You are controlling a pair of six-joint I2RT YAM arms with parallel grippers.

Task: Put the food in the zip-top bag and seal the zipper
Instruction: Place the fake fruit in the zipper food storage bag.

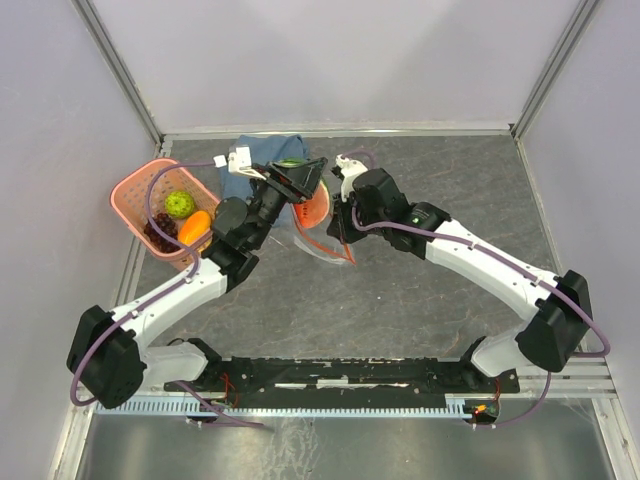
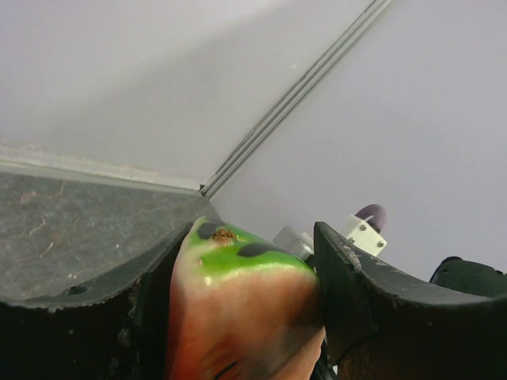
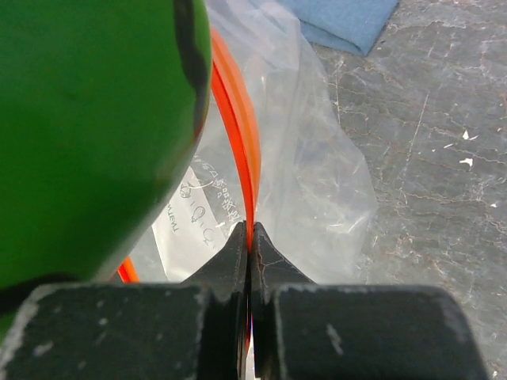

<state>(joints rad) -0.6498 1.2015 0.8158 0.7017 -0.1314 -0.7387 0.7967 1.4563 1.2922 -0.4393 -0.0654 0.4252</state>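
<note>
The left fingers point(image 2: 360, 285) are gripping what looks like a toy watermelon slice point(image 2: 238, 309) above the zip-top bag point(image 3: 317, 182) while the right fingers point(image 3: 231, 265) are pinching its zipper point(image 3: 238, 134), so lowering the slice through the mouth is likely coming next.

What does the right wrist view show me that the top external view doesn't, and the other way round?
Only right wrist: a clear look at the right fingers pinched shut on the zipper, and small print on the zip-top bag. Only top external: the pink basket holding the yellow-green ball, orange mango-like fruit and grapes, plus both arms whole. Both: the zip-top bag, the blue cloth and the green-skinned food piece at the bag's mouth.
</note>
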